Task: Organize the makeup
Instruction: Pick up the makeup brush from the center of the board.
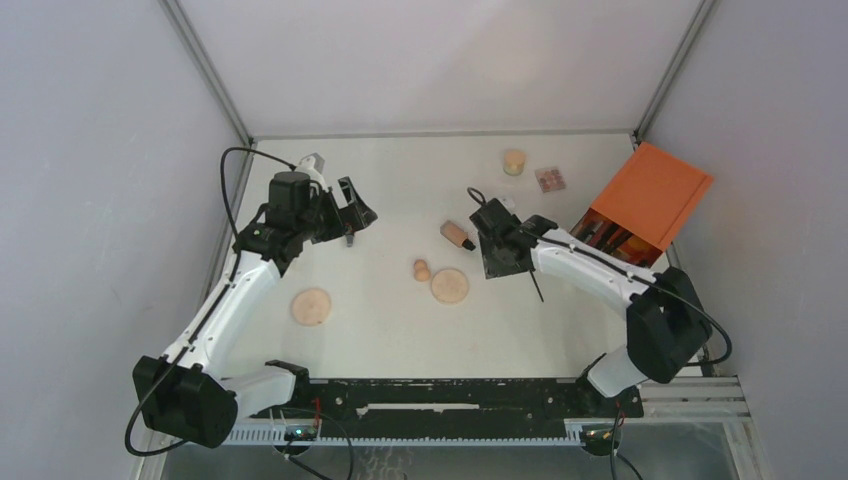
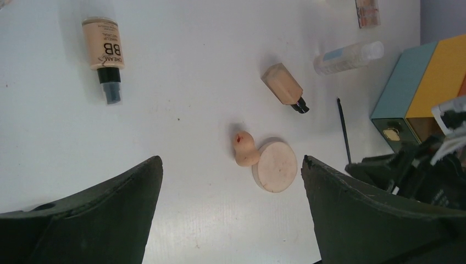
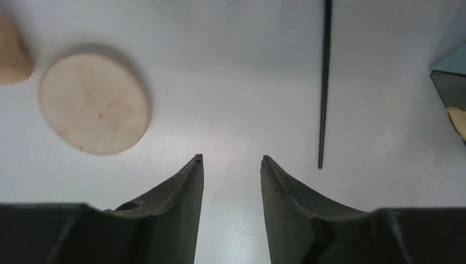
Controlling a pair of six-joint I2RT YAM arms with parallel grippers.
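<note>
White bench in view, and the makeup is scattered across the middle and far side of it. The orange-topped box sits tilted at the far right corner, and dark and red sticks show through its clear front.

The left arm reaches toward the far left. Its left end effector is spread wide above the bench with nothing between the jaws. The right arm stretches in from the right edge to mid-bench. There the right end effector hangs just above the surface, jaws partly apart and gripping nothing.

Now the smaller pieces. One round tan disc lies alone toward the near left, well apart from the rest. The second tan disc is at the centre, just left of the right end effector. The beige sponge is right beside that disc, though I cannot tell whether they touch.

A BB cream tube lies flat near the left end effector, seen from the left wrist. The peach bottle with its black cap lies on its side, a little farther back than the sponge. Along the far edge sit a small pale round container and, to its right, a small palette.

The thin black brush lies flat on the bench, just right of the right end effector's fingers and untouched.
</note>
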